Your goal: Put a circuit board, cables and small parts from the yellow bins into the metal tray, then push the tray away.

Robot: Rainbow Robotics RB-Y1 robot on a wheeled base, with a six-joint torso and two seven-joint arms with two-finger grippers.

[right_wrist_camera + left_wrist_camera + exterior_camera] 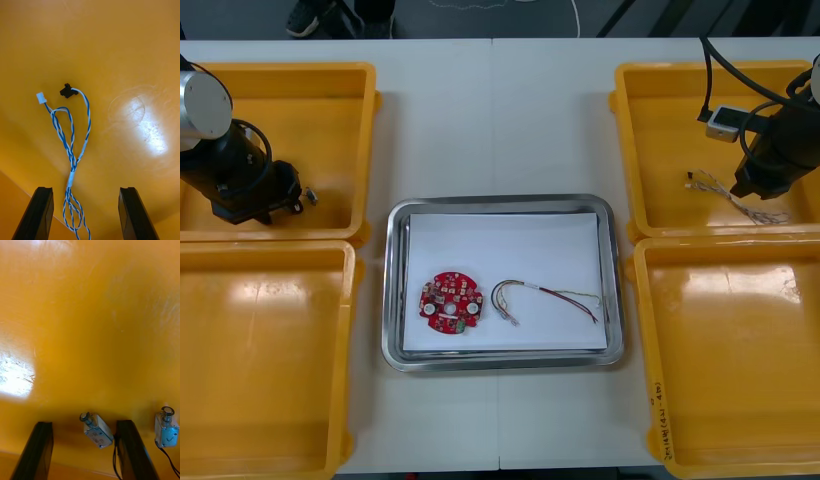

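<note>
Light table [500,120] bearing a metal tray [393,290] with a circuit board [449,303] and red and yellow cable [545,296]; left gripper [84,425], fingers apart, straddles a small metal part [97,432] in a yellow bin [330,80]. Right gripper [85,191], fingers apart; blue and white cable [71,150] runs between them and ahead.

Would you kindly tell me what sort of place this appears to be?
Probably an electronics kitting bench: yellow bins flank a metal tray holding a circuit board and cables. The left gripper is open around a small metal part in one bin, the right gripper open over a blue-white cable in another.
</note>
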